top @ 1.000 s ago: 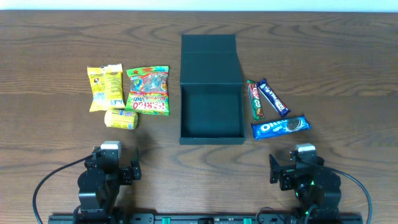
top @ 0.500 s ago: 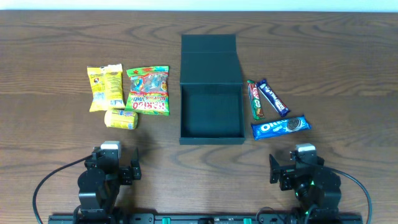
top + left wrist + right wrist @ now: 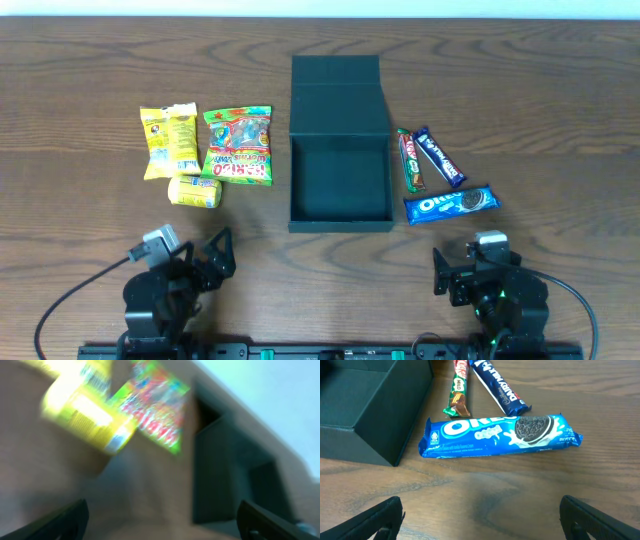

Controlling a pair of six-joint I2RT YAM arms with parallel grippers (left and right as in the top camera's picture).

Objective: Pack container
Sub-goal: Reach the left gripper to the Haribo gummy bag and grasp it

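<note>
The container (image 3: 340,215), a dark teal-black box, stands open at the table's middle with its flap lid (image 3: 336,75) laid back; its inside looks empty. It also shows in the left wrist view (image 3: 227,475) and the right wrist view (image 3: 365,415). My left gripper (image 3: 195,268) is open and empty near the front left, turned toward the box. My right gripper (image 3: 472,272) is open and empty near the front right, just short of the blue Oreo packet (image 3: 497,435).
Left of the box lie a yellow packet (image 3: 168,140), a small yellow packet (image 3: 195,191) and a green-red gummy bag (image 3: 238,146). Right of it lie a green bar (image 3: 411,160), a dark blue bar (image 3: 439,156) and the Oreo packet (image 3: 450,204).
My left arm has swung, turning its gripper rightward toward the box; its wrist view is blurred by motion. The right arm and all packets have not moved.
</note>
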